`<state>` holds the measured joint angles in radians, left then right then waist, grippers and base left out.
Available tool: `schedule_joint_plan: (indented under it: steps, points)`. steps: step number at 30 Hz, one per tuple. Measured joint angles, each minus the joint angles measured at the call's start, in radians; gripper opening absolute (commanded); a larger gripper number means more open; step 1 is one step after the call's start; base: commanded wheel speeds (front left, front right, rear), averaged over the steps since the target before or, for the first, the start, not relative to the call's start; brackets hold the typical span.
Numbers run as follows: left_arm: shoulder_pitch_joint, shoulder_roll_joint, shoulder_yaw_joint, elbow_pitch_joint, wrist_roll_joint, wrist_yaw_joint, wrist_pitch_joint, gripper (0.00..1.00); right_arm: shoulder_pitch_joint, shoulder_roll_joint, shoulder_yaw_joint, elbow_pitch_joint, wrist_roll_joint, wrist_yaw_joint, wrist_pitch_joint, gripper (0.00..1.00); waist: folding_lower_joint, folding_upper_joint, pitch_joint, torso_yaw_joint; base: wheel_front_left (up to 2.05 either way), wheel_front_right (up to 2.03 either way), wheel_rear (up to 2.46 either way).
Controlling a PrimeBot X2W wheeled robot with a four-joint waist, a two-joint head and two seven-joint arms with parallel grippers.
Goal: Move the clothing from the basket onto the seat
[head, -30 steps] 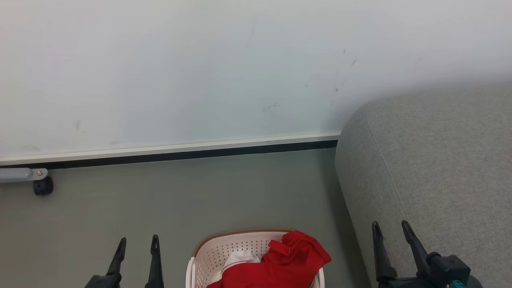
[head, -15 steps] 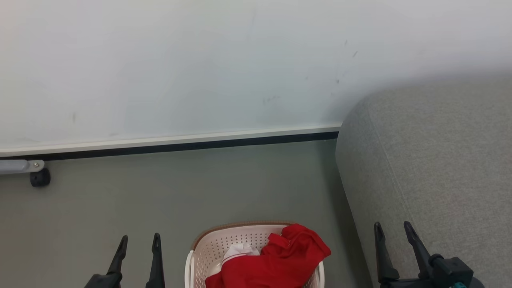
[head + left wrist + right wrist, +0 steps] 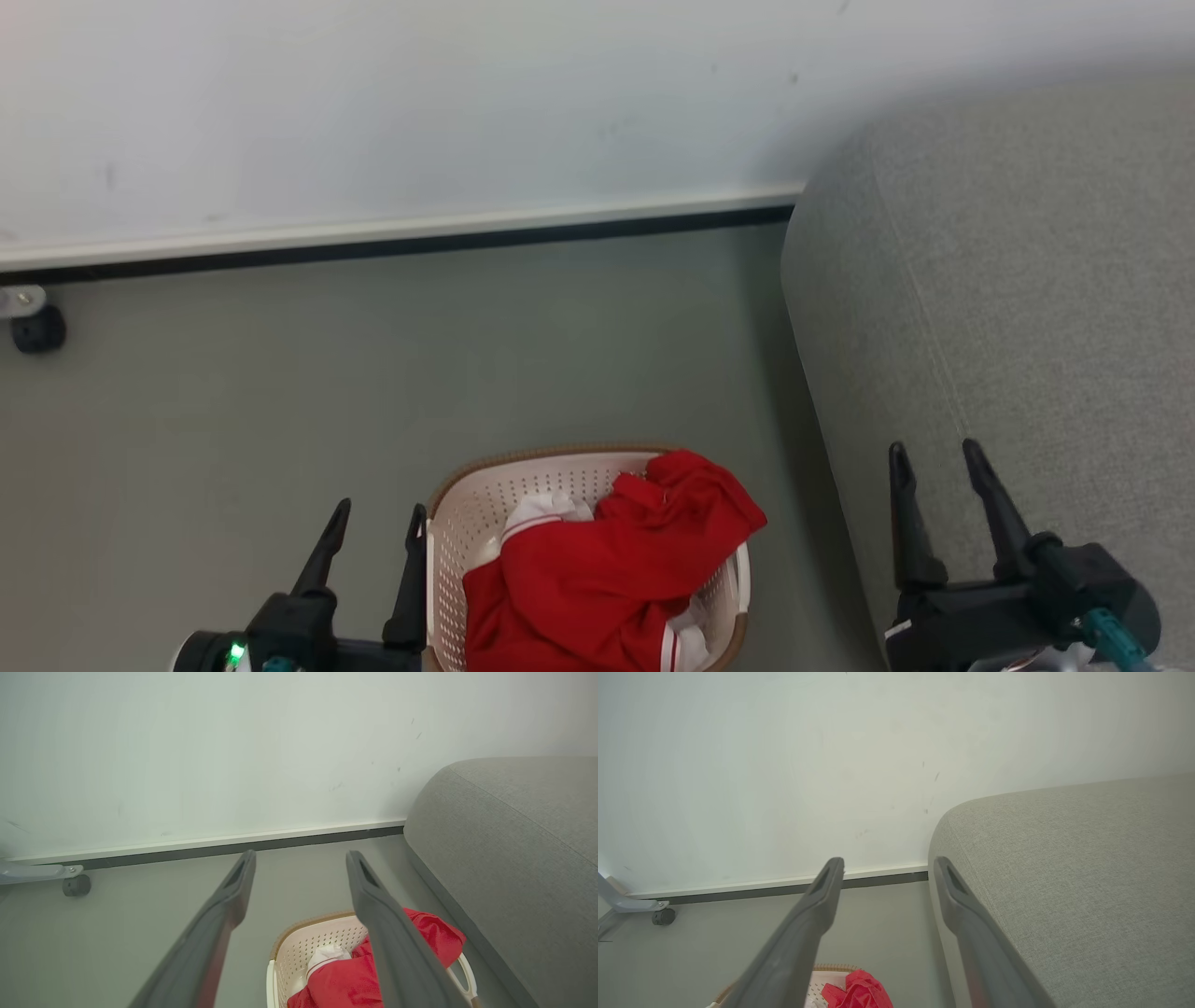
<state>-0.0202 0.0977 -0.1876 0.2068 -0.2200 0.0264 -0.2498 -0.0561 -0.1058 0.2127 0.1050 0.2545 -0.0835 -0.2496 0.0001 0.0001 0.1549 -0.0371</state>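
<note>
Lower left of the head view: left gripper (image 3: 381, 509), fingers spread and empty, just beside the left wall of the basket (image 3: 467, 523), likely poised to reach in. Centre, on the floor (image 3: 280, 392): basket heaped with red clothing (image 3: 597, 579), long axis slanting from near left to far right, one fold spilling over the right rim towards the seat (image 3: 1008, 280). Right: grey seat, near the basket, probably for a short carry, with right gripper (image 3: 934, 448) in front of it, jaws likewise parted, holding nothing.
</note>
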Motion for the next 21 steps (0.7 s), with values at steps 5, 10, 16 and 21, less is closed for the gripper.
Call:
schedule_joint_plan:
  steps: [5,10,16,21]
  points:
    - [-0.053,0.000,-0.034,0.048,0.032,-0.011,0.000,1.00,-0.032,-0.008,-0.025,-0.037,-0.009,-0.004,-0.003,1.00,0.0000,0.0000,0.068,-0.016,0.00,0.00,0.00]
    - [-0.148,-0.012,-0.079,0.107,0.048,-0.027,0.000,1.00,-0.083,-0.016,-0.042,-0.079,-0.016,-0.004,-0.004,1.00,0.0001,0.0001,0.154,-0.041,0.00,0.00,0.00]
    - [-0.244,-0.020,-0.120,0.184,0.077,-0.036,0.012,1.00,-0.140,-0.017,-0.062,-0.141,-0.022,-0.006,-0.007,1.00,0.0001,0.0001,0.240,-0.072,0.00,0.00,0.00]
    - [-0.320,-0.022,-0.141,0.254,0.115,-0.036,0.030,1.00,-0.177,-0.014,-0.069,-0.193,-0.027,-0.006,-0.007,1.00,0.0002,0.0002,0.314,-0.096,0.00,0.00,0.00]
